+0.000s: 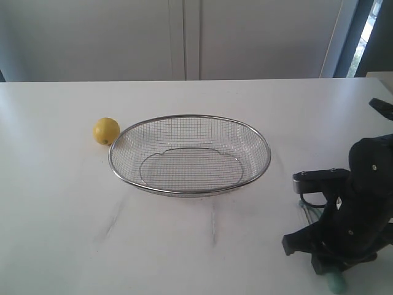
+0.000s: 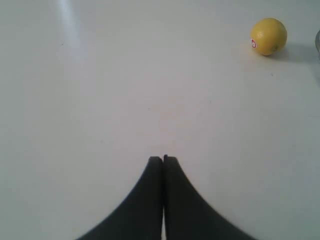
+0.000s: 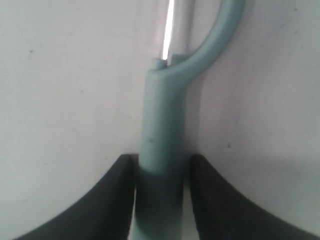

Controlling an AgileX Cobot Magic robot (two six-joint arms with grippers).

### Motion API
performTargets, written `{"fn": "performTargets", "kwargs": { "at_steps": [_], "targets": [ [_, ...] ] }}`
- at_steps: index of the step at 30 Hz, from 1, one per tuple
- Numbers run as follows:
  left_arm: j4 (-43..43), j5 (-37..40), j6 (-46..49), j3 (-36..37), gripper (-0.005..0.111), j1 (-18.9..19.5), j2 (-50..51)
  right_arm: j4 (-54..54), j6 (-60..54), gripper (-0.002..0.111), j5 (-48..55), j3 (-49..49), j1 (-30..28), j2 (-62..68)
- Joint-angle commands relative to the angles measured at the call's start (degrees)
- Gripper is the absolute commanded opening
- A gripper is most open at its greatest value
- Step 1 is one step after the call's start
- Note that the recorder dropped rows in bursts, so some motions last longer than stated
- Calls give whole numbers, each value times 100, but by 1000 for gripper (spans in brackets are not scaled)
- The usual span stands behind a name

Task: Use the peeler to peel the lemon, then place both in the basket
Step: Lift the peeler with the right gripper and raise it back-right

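Note:
The small yellow lemon (image 1: 106, 131) rests on the white table just off the left end of the wire-mesh basket (image 1: 268, 153); in the left wrist view the lemon (image 2: 269, 36) shows a small round sticker. The basket holds nothing. The teal-handled peeler (image 3: 162, 115) lies flat on the table at the front right, mostly hidden under the right arm in the exterior view, where only its two ends show. My right gripper (image 3: 161, 160) straddles the handle, with slim gaps still showing on both sides. My left gripper (image 2: 163, 159) is shut and empty, hovering over bare table well short of the lemon.
The black right arm (image 1: 356, 215) fills the front right corner of the table. Faint grey smudges (image 1: 110, 220) mark the tabletop in front of the basket. A pale wall and a window strip stand behind the table's far edge.

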Motion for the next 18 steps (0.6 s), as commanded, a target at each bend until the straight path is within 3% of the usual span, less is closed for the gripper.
{"fn": "performTargets", "kwargs": {
  "at_steps": [1, 6, 18],
  "targets": [
    [-25, 4, -32, 19, 0, 9, -30, -15, 41, 23, -96, 37, 2, 84],
    [-25, 4, -32, 19, 0, 9, -30, -15, 171, 0, -112, 26, 2, 51],
    [-25, 4, -32, 19, 0, 9, -30, -2, 171, 0, -6, 5, 2, -1543]
  ]
}}
